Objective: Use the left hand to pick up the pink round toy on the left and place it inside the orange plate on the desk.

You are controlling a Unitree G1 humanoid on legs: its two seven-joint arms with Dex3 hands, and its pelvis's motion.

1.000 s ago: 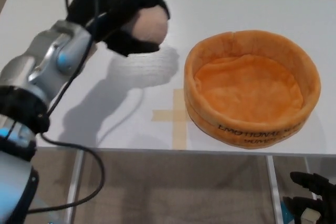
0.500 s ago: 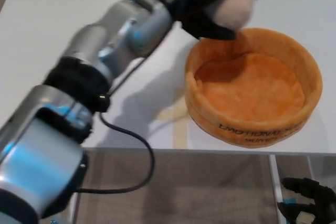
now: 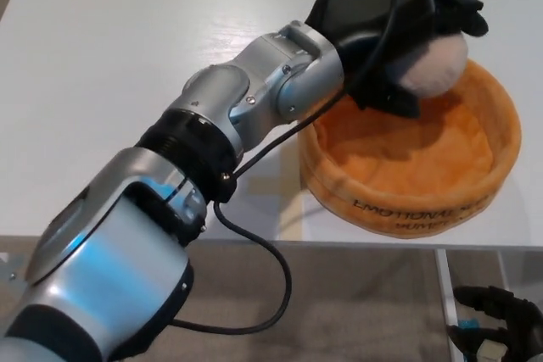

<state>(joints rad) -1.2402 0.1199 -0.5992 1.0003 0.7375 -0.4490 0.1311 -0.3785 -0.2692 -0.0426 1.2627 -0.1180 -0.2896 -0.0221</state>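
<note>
One move remains: the left hand [image 3: 399, 31], gripping the pink round toy [image 3: 431, 67], should now release it into the orange plate [image 3: 496, 150] beneath it.

Over the last second the left hand [image 3: 399, 31] has carried the pink round toy [image 3: 433, 67] rightward across the counter [image 3: 127, 82], from left of the orange plate [image 3: 475, 184] to a position above its interior. The left arm now stretches diagonally across the view, covering the plate's left rim. The toy remains gripped in the fingers.
</note>
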